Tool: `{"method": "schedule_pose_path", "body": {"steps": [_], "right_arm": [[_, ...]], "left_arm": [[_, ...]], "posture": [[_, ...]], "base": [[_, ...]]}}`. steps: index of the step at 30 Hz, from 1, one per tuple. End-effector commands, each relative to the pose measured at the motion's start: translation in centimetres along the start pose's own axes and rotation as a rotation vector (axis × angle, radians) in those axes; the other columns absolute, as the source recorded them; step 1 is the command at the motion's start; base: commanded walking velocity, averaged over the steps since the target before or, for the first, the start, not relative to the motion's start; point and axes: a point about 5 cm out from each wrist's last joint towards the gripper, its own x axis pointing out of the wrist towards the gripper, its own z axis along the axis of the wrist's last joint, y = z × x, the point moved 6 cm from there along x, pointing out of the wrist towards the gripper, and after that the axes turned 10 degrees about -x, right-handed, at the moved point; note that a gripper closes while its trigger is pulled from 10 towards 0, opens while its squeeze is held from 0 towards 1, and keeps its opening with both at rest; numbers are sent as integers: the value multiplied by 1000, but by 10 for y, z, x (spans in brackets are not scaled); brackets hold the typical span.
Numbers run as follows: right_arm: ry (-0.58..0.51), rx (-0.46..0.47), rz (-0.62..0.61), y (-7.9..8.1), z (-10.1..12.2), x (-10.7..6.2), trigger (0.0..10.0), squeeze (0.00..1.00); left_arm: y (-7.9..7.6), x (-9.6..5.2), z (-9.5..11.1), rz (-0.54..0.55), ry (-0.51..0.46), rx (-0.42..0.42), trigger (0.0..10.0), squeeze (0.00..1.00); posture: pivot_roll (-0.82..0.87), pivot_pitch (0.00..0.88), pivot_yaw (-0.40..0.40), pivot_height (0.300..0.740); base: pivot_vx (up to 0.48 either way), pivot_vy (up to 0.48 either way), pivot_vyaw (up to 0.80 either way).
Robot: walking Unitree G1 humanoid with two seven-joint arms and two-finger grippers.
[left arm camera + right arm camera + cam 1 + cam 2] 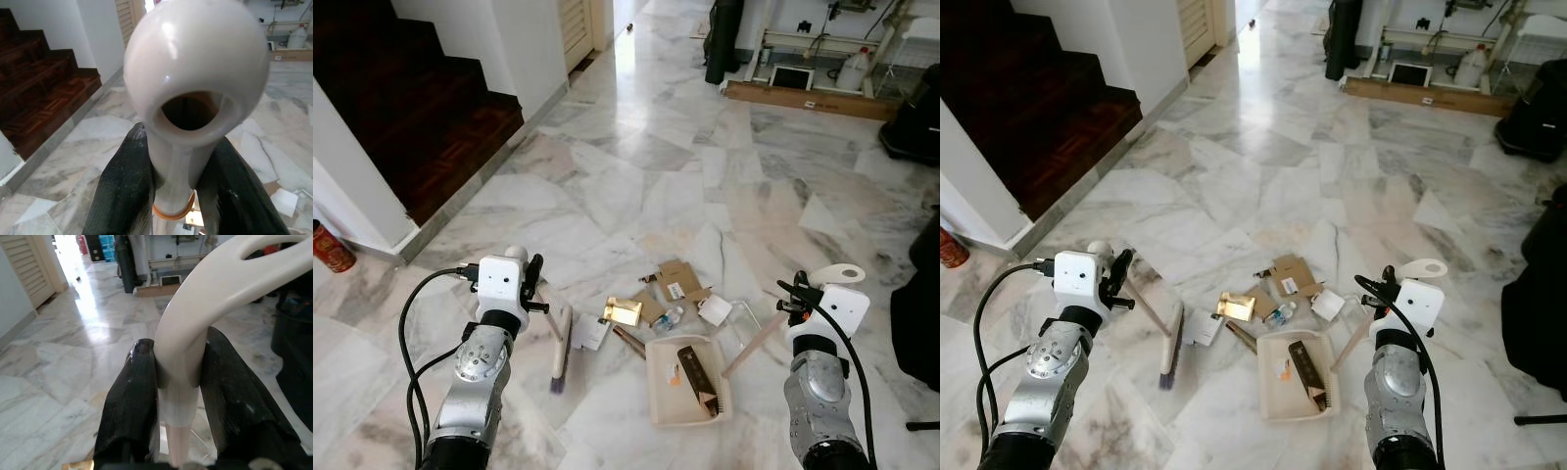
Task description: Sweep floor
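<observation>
My left gripper is shut on the pale handle of a broom, and the broom head rests on the marble floor beside a litter pile. My right gripper is shut on the long handle of a cream dustpan that lies on the floor in front of me with a brown strip in it. Just beyond the pan lie a gold box, cardboard pieces, a small bottle and white papers.
Dark wooden stairs rise at the left, with a red can by the wall. A black bag stands close on my right. Far ahead are a wooden plank, a black post and a white jug.
</observation>
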Motion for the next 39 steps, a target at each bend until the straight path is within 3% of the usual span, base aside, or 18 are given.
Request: {"method": "schedule_pose_path", "body": {"steps": [1, 10, 15, 39], "right_arm": [[-50, 15, -9, -2, 15, 4, 10000, 0], [-76, 20, 7, 3, 23, 6, 10000, 0], [-84, 31, 27, 10, 27, 6, 10000, 0], [-62, 39, 39, 13, 26, 5, 10000, 0]], "left_arm": [[-3, 6, 14, -9, -65, 18, 10000, 0], [-10, 8, 14, -18, -85, 6, 10000, 0], [-7, 9, 17, -12, -93, 12, 10000, 0], [2, 4, 20, 7, -91, 21, 10000, 0]], "posture": [[35, 0, 18, 740], [37, 0, 18, 740], [43, 0, 12, 740], [54, 48, 24, 740]], "base": [[0, 0, 0], [0, 0, 117], [0, 0, 800], [0, 0, 800]]}}
